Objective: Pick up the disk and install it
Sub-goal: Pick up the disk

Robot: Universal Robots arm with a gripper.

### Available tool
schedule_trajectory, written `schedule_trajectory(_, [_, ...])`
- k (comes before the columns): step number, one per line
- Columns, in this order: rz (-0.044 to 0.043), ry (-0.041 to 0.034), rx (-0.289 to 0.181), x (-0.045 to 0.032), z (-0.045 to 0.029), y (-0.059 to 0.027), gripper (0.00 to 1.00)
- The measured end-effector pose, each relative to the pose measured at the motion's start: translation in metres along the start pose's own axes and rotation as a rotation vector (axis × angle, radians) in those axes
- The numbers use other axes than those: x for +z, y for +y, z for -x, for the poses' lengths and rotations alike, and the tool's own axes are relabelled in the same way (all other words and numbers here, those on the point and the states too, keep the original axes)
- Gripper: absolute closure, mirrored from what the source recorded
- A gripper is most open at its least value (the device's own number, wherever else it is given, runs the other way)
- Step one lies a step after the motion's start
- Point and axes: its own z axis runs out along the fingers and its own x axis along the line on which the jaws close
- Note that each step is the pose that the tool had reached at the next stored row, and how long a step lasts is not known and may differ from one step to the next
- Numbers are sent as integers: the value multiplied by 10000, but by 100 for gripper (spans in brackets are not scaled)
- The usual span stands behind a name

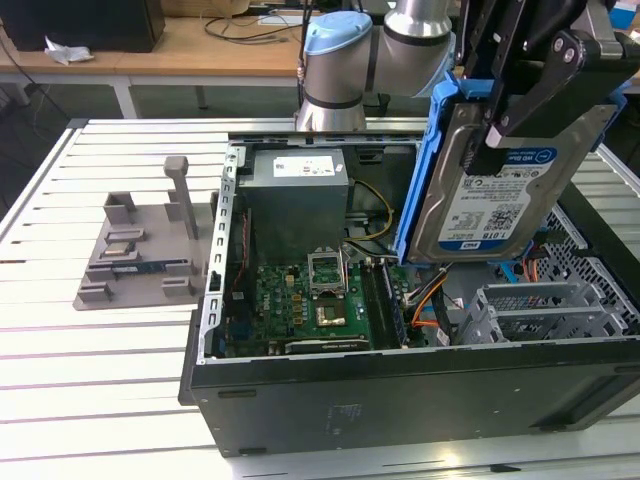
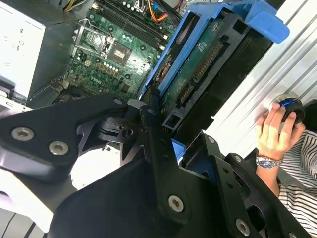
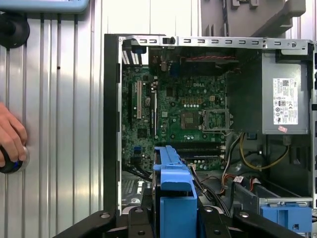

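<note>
Count on one slatted table [image 1: 100, 380]: one open computer case [image 1: 400, 400], one grey fixture block [image 1: 140, 250], one robot arm [image 1: 340, 60] with one gripper [image 1: 485, 135], and one disk [image 1: 485, 205]. Inside the case: one motherboard [image 1: 300, 305], one grey power-supply box [image 1: 295, 195], one processor socket [image 1: 330, 318]. Second wrist view: one person's hand [image 2: 275, 129], one round blue-topped device [image 2: 290, 105], one wristwatch [image 2: 267, 162].

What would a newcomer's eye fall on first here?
The disk, silver in its blue frame, is held nearly upright in the gripper above the open computer case, at the exterior view's right. Next come the green motherboard inside the case, and a person's hand over a round device in the second wrist view.
</note>
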Motion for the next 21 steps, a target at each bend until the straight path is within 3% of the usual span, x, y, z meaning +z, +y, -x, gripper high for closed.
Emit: schedule_trajectory(21, [0,0,21,3,-41,-158,63])
